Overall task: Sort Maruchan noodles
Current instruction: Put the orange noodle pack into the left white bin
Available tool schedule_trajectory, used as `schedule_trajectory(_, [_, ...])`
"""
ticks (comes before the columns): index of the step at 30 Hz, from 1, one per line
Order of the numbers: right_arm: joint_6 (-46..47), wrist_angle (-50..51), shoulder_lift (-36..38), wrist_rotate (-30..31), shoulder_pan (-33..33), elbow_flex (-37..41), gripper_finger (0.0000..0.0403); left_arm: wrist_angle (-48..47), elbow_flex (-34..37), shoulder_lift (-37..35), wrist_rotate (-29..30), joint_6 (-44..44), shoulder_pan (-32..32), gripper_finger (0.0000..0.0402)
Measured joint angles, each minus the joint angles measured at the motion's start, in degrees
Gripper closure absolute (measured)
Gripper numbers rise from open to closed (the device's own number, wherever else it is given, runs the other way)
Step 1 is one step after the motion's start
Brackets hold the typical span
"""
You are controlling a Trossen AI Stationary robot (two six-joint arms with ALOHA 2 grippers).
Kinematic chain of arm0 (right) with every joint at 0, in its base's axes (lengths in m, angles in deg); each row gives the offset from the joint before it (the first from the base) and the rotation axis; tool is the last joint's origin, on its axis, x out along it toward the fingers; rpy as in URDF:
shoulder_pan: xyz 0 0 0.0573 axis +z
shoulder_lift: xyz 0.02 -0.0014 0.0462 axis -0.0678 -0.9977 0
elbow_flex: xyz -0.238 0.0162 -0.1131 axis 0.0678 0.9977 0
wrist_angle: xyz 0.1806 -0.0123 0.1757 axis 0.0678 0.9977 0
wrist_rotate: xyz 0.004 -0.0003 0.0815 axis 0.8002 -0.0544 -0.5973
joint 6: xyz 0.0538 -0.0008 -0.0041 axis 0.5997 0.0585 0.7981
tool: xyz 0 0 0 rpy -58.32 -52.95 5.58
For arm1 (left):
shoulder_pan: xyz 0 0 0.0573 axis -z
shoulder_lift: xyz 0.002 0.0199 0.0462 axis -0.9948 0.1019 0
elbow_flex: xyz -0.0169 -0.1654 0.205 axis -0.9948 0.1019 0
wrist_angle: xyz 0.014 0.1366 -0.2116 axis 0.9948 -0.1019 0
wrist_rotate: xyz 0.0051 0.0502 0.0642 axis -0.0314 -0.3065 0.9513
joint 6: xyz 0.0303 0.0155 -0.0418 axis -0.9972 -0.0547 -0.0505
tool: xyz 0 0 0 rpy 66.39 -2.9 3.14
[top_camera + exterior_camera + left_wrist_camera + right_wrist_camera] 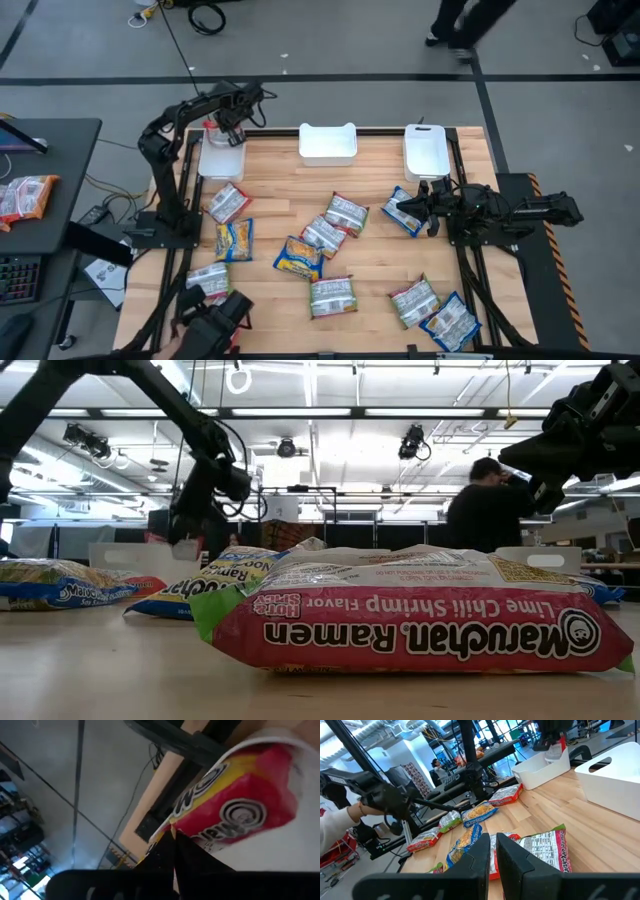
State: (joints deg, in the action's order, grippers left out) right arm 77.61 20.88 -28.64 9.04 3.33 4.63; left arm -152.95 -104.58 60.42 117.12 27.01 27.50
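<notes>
A red-and-yellow crinkly Maruchan noodle packet hangs pinched in the left hand above the far-left white plastic bin, apparently for dropping; the right hand is empty above a blue packet.

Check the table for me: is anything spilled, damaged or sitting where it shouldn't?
No spill or damage shows. The noodle packets lie scattered at all angles on the table, unsorted rather than wrong. One packet sits off the table on the dark side desk. The left gripper holds a red packet over the left bin.
</notes>
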Motion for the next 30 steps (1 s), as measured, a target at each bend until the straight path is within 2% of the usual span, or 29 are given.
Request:
schedule_trajectory(11, [0.00,0.01,0.02,0.00,0.00,0.01,0.0366,1.47,0.00,1.10,3.40,1.56,-0.11,0.0350])
schedule_trajectory(19, [-0.02,0.02,0.02,0.00,0.00,0.00,0.0366,1.86,0.00,0.37,4.79,5.22,-0.14,0.0278])
schedule_trajectory(23, [-0.02,0.00,0.02,0.00,0.00,0.02,0.0366,1.90,0.00,0.37,8.58,5.61,-0.12,0.0245])
schedule_trajectory(26, [0.00,0.02,0.01,0.00,0.00,0.00,0.0366,1.85,0.00,0.34,12.46,5.59,0.06,0.0238])
schedule_trajectory(30, [-0.01,0.02,0.01,0.00,0.00,0.01,0.0366,1.91,0.00,0.32,13.30,5.55,0.10,0.0243])
